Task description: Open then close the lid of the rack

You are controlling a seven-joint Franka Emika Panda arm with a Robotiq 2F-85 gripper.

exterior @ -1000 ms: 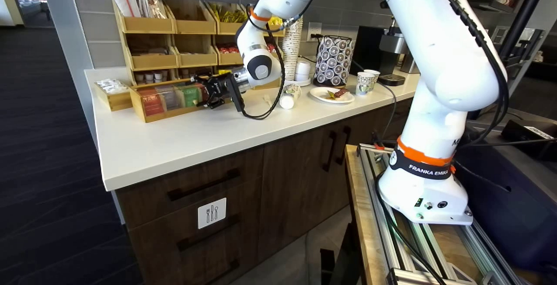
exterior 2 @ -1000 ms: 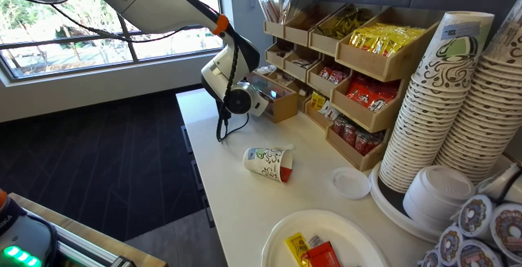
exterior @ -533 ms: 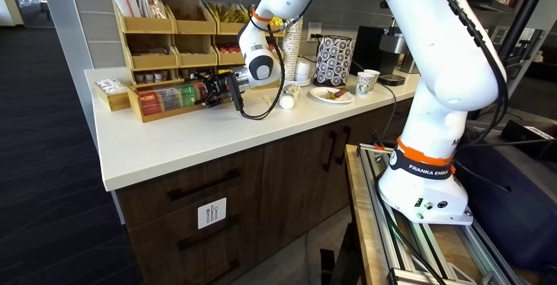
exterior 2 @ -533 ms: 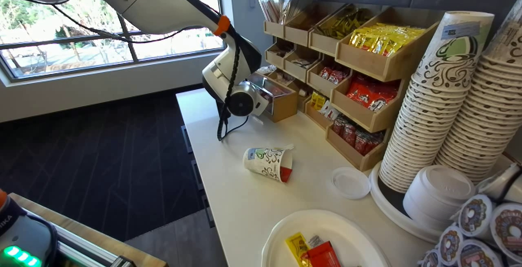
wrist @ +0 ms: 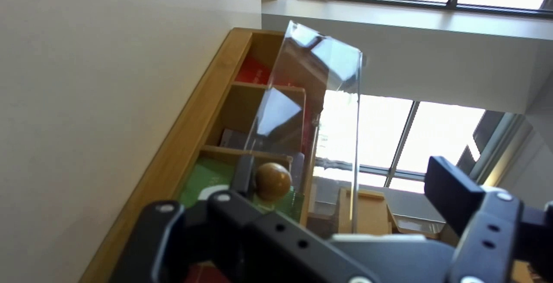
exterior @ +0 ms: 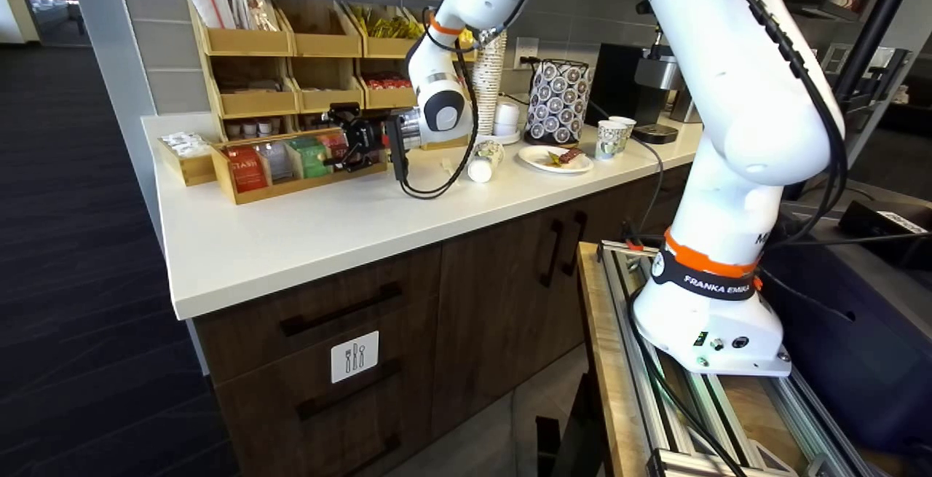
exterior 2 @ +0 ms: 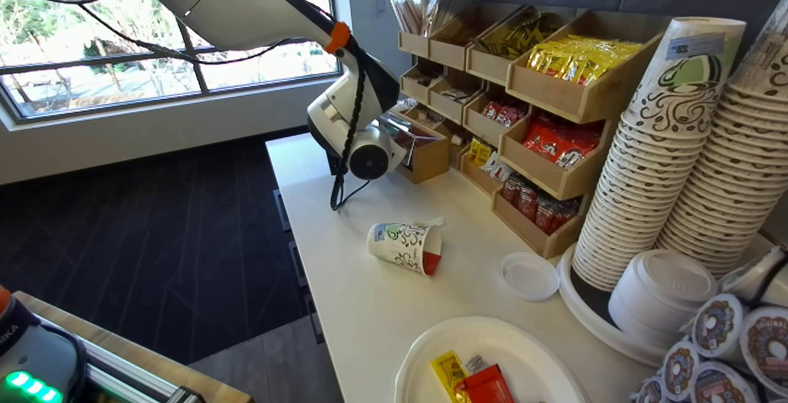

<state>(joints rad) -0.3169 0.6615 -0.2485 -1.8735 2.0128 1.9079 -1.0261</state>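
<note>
The rack is a wooden box (exterior: 306,186) on the counter with divided compartments holding red, grey and green packets. Its end also shows in an exterior view (exterior 2: 432,160), and its front rim in the wrist view (wrist: 192,121). Its clear lid (wrist: 341,60) is tilted up, leaving the front of the compartments uncovered. A round wooden knob (wrist: 273,181) sits on the lid. My gripper (wrist: 348,183) is open, with one finger (wrist: 243,175) close beside the knob, contact unclear, and the other well apart from it. In an exterior view the gripper (exterior: 340,138) is at the box's near end.
Tiered wooden bins (exterior: 329,102) with packets stand behind the box. A small tray (exterior: 191,164) is at its far end. A tipped paper cup (exterior 2: 403,246), a plate with packets (exterior 2: 425,335) and tall cup stacks (exterior 2: 640,181) are on the counter.
My gripper has risen and turned slightly. The clear lid has swung up from lying nearly flat, and the packets show more plainly.
</note>
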